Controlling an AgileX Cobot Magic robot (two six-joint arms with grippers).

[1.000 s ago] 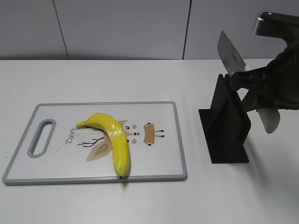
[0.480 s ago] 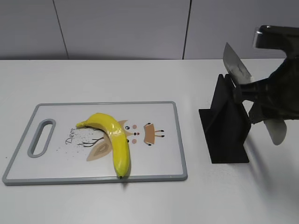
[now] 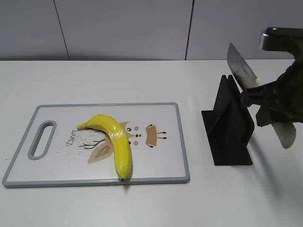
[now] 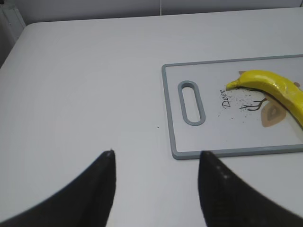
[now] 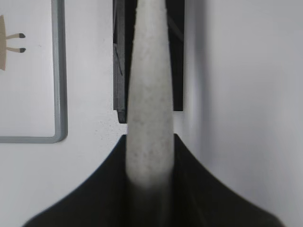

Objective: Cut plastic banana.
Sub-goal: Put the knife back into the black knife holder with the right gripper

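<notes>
A yellow plastic banana (image 3: pixel 113 139) lies on a white cutting board (image 3: pixel 161 161) with a grey rim; it also shows in the left wrist view (image 4: pixel 274 87). My right gripper (image 3: pixel 258 97) is shut on a knife's pale grey handle (image 5: pixel 149 109). The knife blade (image 3: pixel 241 66) sticks up to the left above the black knife stand (image 3: pixel 229 127). The handle end (image 3: pixel 284 132) hangs below my gripper. My left gripper (image 4: pixel 156 153) is open and empty above bare table, left of the board's handle slot (image 4: pixel 191 102). It is out of the exterior view.
The black stand sits on the white table right of the board, also seen in the right wrist view (image 5: pixel 120 56). The board's corner (image 5: pixel 59 132) lies left of it. A grey wall runs behind the table.
My right gripper has moved the knife to the right and a little down, away from the top of the stand. The banana and board have not moved.
</notes>
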